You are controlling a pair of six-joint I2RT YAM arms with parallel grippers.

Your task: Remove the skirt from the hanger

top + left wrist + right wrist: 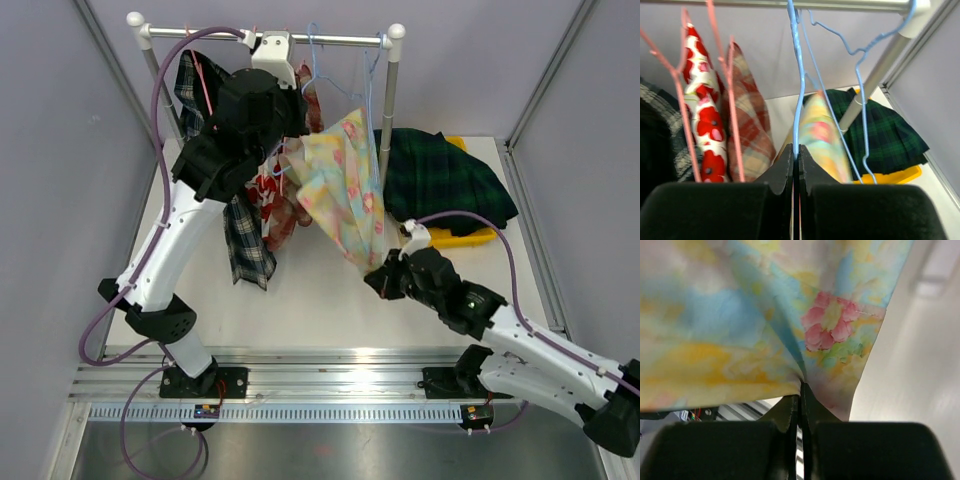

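Note:
A pastel floral skirt [343, 185] hangs on a blue wire hanger [322, 75] at the rack's rail [330, 40]. My left gripper [283, 155] is shut on the blue hanger's wire [796, 100], just under the rail; the skirt [822, 135] shows blurred behind its fingertips. My right gripper [375, 278] is shut on the skirt's lower hem [805, 375], which stretches down and toward the front right. The skirt [755, 310] fills the upper left of the right wrist view.
A red-flowered garment [702, 125] and a red plaid one [747, 125] hang on pink hangers [682, 100] to the left. A dark plaid garment [245, 235] hangs lower left. A green tartan skirt [445, 180] lies on a yellow bin [470, 238] at right. A second empty blue hanger [860, 75] hangs nearby.

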